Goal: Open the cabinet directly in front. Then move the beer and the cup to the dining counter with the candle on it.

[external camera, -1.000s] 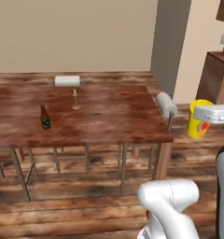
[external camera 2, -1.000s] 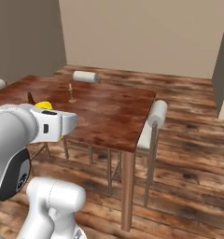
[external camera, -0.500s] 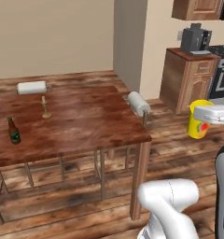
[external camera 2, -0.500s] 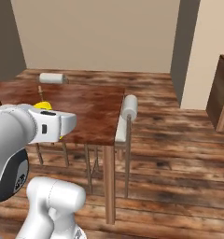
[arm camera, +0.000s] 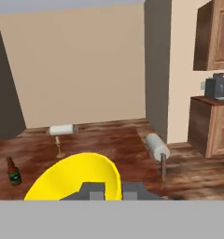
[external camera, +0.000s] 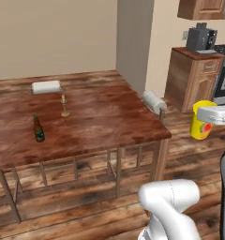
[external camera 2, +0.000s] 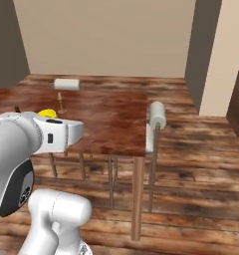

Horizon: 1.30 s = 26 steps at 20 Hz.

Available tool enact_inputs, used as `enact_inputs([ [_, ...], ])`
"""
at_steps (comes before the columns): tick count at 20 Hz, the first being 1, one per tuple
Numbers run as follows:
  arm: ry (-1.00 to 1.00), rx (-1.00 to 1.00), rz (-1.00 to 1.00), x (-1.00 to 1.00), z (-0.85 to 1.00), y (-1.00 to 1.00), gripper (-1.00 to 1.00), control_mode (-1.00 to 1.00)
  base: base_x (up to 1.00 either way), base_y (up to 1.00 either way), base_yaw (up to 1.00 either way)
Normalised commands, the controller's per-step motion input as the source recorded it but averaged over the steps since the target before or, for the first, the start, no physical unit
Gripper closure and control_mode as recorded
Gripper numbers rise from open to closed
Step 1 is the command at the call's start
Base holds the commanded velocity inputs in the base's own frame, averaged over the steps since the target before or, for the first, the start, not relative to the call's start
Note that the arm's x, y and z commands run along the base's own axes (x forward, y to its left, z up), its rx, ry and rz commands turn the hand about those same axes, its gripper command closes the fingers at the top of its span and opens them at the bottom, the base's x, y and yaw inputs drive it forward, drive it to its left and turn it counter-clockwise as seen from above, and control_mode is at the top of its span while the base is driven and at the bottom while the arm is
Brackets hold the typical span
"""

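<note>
We carry the yellow cup (external camera: pixel 201 120) at the right edge of the left base view, our end effector (arm camera: pixel 113 189) pinching its rim at the bottom of the hand view. The beer (external camera: pixel 38 129) stands upright at centre left on the dining counter (external camera: pixel 100 117), well apart from the cup. The candle (external camera: pixel 64 105) stands near the beer, closer to the counter's far edge.

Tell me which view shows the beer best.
The left base view: the beer stands whole and unobstructed on the dining counter, near the candle. The hand view shows it small at the left edge; in the right base view I can't make it out.
</note>
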Motion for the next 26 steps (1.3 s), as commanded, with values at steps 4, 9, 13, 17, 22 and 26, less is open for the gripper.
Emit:
enact_inputs([
  [4,0.00,0.00,0.00,0.00,0.00,0.00,1.00,1.00,0.00,0.91,-0.11],
  [9,0.00,0.00,0.00,0.00,0.00,0.00,1.00,1.00,0.03,0.63,-0.11],
  [13,0.00,0.00,0.00,0.00,0.00,0.00,1.00,1.00,0.23,0.13,-0.05],
  [17,0.00,0.00,0.00,0.00,0.00,0.00,1.00,1.00,0.54,0.03,0.00],
  [22,0.00,0.00,0.00,0.00,0.00,0.00,1.00,1.00,0.59,0.14,0.00],
  [26,0.00,0.00,0.00,0.00,0.00,0.00,1.00,1.00,0.61,0.39,0.00],
])
